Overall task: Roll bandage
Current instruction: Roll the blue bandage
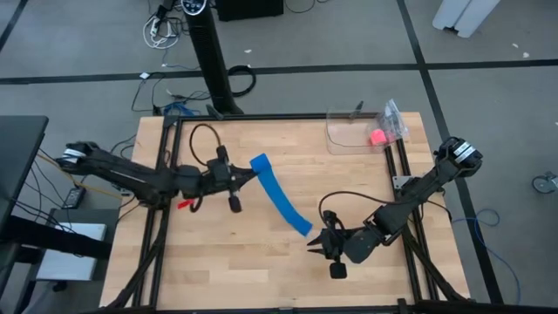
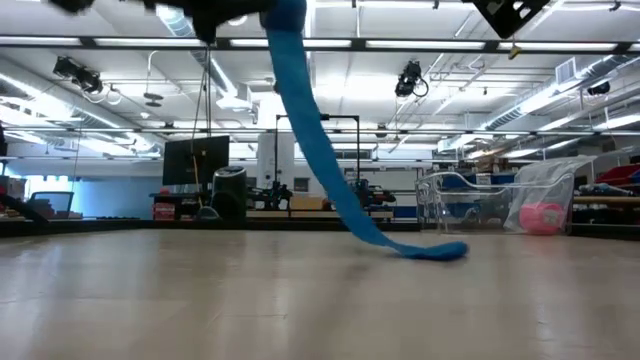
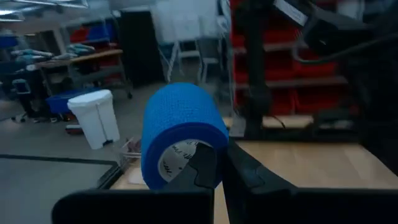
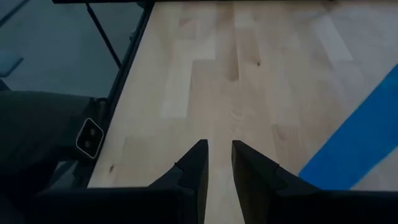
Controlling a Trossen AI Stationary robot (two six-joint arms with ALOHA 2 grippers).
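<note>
The rolled end of the blue bandage [image 3: 180, 134] is being pinched by the left gripper [image 1: 250, 172] above the wooden table [image 1: 218, 253]; its loose strip is trailing down to the tabletop; nothing is being held by the slightly parted right gripper [image 4: 217, 163] nearby.

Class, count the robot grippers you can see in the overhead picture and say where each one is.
2. The left gripper is at the table's middle-left, shut on the bandage. The right gripper sits lower right, near the bandage's far end.
</note>
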